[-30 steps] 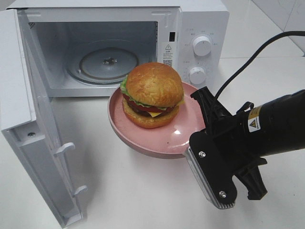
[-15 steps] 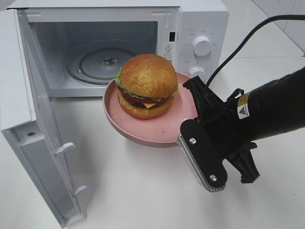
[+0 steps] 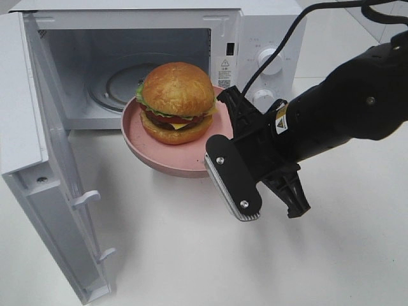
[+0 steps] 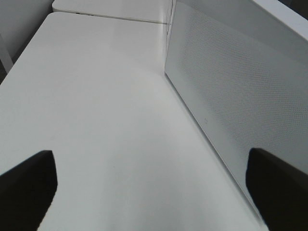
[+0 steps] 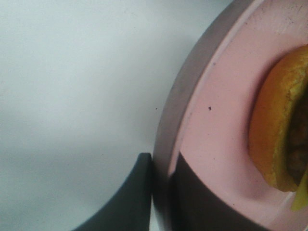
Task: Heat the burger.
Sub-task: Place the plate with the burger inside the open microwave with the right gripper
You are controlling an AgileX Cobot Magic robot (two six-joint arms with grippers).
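The burger (image 3: pixel 177 102), with a glossy brown bun, lettuce, tomato and cheese, sits on a round pink plate (image 3: pixel 159 162). The plate is held off the table just in front of the open microwave (image 3: pixel 255 25). My right gripper (image 3: pixel 224 124) is shut on the plate's right rim. In the right wrist view its fingers (image 5: pixel 130 197) pinch the plate's rim (image 5: pixel 166 144), one outside and one inside, with the burger's bun (image 5: pixel 274 130) close by. My left gripper (image 4: pixel 154 192) is open with nothing between its fingers, and does not show in the exterior high view.
The microwave's door (image 3: pixel 38 146) stands wide open to the left, and a microwave panel (image 4: pixel 231 96) shows along the right side of the left wrist view. A glass turntable (image 3: pixel 124 83) lies inside the cavity. Two knobs (image 3: pixel 271 60) are on the right panel. A black cable (image 3: pixel 287 38) arcs over the microwave.
My right arm has carried the plate and burger to the left and back toward the microwave's opening. The grip on the rim is unchanged.
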